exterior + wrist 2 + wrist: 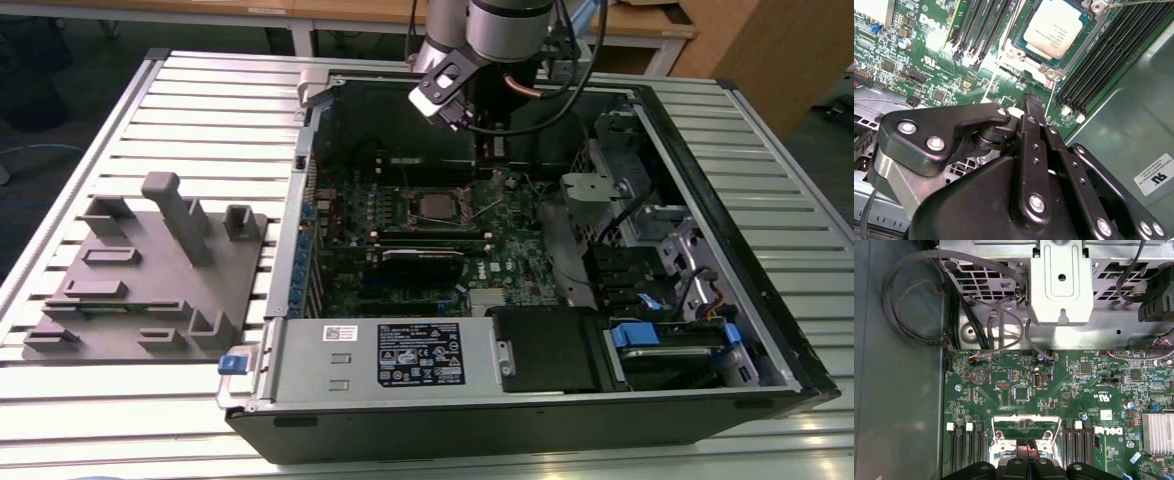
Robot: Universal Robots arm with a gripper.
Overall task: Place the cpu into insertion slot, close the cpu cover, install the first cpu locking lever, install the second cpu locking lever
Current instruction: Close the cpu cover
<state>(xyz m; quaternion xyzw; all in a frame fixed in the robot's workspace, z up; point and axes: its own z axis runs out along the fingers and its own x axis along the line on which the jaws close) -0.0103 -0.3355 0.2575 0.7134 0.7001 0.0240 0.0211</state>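
Hovering inside the open computer case [534, 430], my hand [494, 145] hangs at about one o'clock from the chip [438, 205] in the exterior view, near it but not touching it. My fingers are pressed together tip to tip and I have hold of nothing; the second wrist view shows them meeting as one black wedge above the green board [929, 55].

The chip [1056, 27] lies flat in its socket [1050, 73], dull silver top up, with a narrow green edge showing around it. The cover [1024, 419] frames it as a metal plate with a square window. From these angles I cannot quite tell whether it lies fully down. Rows of long black memory slots [1104, 55] run on either side of the socket.

The case rests on a slatted metal bench [200, 110]. At nine o'clock from the case, in the exterior view, a grey moulded block [147, 290] with upright pegs sits on the bench, well apart from my hand.
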